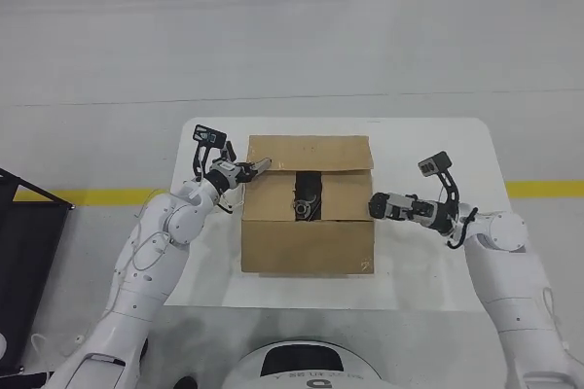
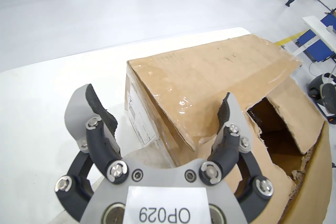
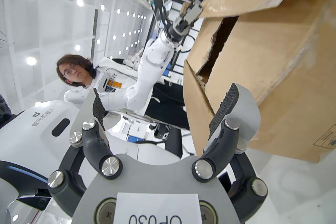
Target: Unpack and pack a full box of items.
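A brown cardboard box (image 1: pixel 307 248) sits mid-table. Its top flaps are partly parted, and a dark gap (image 1: pixel 309 194) between them shows a dark item inside. My left gripper (image 1: pixel 260 164) is at the box's far left corner, open, with its fingers astride the corner of the raised far flap (image 2: pixel 210 70). In the left wrist view this gripper (image 2: pixel 158 93) has the torn opening (image 2: pixel 273 128) just past one finger. My right gripper (image 1: pixel 377 205) is open beside the box's right side, near the top edge. The right wrist view shows the gripper (image 3: pixel 164 91) close to the box wall (image 3: pixel 275 51).
The white table (image 1: pixel 419 146) has bare strips left and right of the box and a narrow one in front. A black stand (image 1: pixel 10 243) is on the floor to the left. A person (image 3: pixel 78 72) stands behind the robot, away from the box.
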Controlling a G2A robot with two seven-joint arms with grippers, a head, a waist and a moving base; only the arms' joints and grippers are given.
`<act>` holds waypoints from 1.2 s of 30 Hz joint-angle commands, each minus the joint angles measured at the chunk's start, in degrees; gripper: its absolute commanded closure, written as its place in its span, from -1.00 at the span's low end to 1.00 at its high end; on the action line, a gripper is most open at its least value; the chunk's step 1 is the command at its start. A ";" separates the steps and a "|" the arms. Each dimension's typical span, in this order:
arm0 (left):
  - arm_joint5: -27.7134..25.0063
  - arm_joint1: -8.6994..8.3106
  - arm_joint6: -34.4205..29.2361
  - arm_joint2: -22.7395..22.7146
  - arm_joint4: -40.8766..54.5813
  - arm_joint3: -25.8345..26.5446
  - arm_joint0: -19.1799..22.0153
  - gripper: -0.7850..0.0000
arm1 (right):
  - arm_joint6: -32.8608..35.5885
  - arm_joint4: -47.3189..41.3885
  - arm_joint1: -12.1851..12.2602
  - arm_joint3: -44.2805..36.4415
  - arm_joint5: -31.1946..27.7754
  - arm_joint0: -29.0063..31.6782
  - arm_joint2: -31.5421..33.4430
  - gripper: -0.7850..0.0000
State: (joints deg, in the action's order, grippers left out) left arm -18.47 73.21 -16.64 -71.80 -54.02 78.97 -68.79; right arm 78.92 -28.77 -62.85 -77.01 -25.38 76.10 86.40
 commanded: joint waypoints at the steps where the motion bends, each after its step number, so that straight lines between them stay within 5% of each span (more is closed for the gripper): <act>1: 0.00 0.00 0.00 0.00 0.00 0.00 0.00 -1.00 | -0.15 0.14 0.34 0.42 -0.15 0.16 -0.05 -1.00; 12: 0.00 0.00 0.00 0.00 0.00 0.00 0.00 -1.00 | -1.56 2.89 2.83 -1.75 -1.55 3.79 -0.28 -1.00; 16: 0.00 0.00 0.00 0.00 0.00 0.00 0.00 -1.00 | -4.59 -2.96 2.94 -1.49 -4.58 3.88 -0.13 -1.00; 30: 0.00 0.00 0.00 0.00 0.00 0.00 0.00 -1.00 | -4.59 -2.96 2.94 -1.49 -4.58 3.88 -0.13 -1.00; 36: 0.00 0.00 0.00 0.00 0.00 0.00 0.00 -1.00 | -2.67 -1.15 3.85 -4.10 0.34 6.38 2.19 -1.00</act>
State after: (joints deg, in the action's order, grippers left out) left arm -18.47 73.21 -16.64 -71.80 -54.02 78.97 -68.79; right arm 75.29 -29.14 -59.16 -80.78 -25.73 81.99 87.87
